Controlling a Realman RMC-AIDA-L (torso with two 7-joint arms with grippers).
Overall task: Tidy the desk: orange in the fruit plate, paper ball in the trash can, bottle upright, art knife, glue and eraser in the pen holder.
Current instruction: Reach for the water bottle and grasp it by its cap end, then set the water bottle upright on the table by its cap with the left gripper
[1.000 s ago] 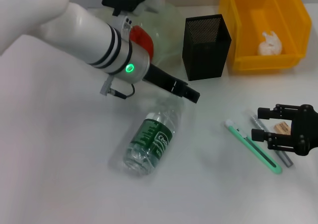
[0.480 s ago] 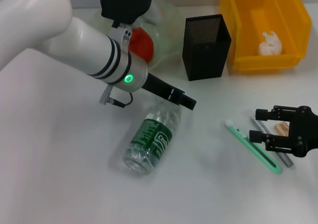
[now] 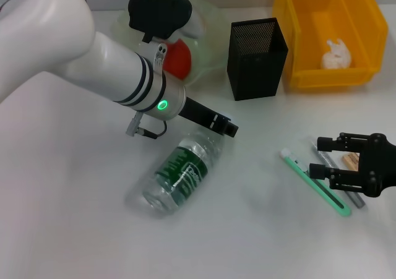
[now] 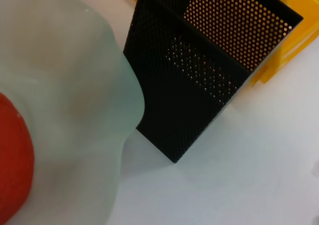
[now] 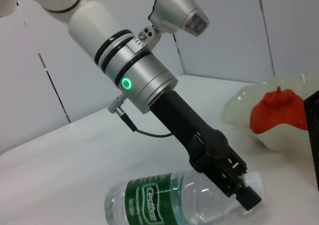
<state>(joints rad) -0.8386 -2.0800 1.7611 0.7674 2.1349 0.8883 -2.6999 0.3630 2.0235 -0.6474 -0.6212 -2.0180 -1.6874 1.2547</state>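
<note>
The clear bottle (image 3: pixel 179 175) with a green label lies on its side mid-desk. My left gripper (image 3: pixel 221 126) is at its neck and closing on it; the right wrist view shows the same gripper at the bottle (image 5: pixel 159 205). The orange (image 3: pixel 177 57) sits in the glass fruit plate (image 3: pixel 207 19). A paper ball (image 3: pixel 336 52) lies in the yellow trash can (image 3: pixel 365 13). The green art knife (image 3: pixel 314 182), grey glue stick (image 3: pixel 351 195) and eraser (image 3: pixel 351 160) lie at the right. My right gripper (image 3: pixel 321 157) hangs open over them. The black mesh pen holder (image 3: pixel 257 56) stands upright.
In the left wrist view the pen holder (image 4: pixel 199 75) stands close beside the fruit plate (image 4: pixel 75 85), with the orange (image 4: pixel 12 155) at one edge and the yellow can (image 4: pixel 286 50) behind. Bare white desk lies in front of and left of the bottle.
My left gripper has shifted slightly left and nearer. The bottle has turned with it, its base swinging left. The right gripper has hardly moved.
</note>
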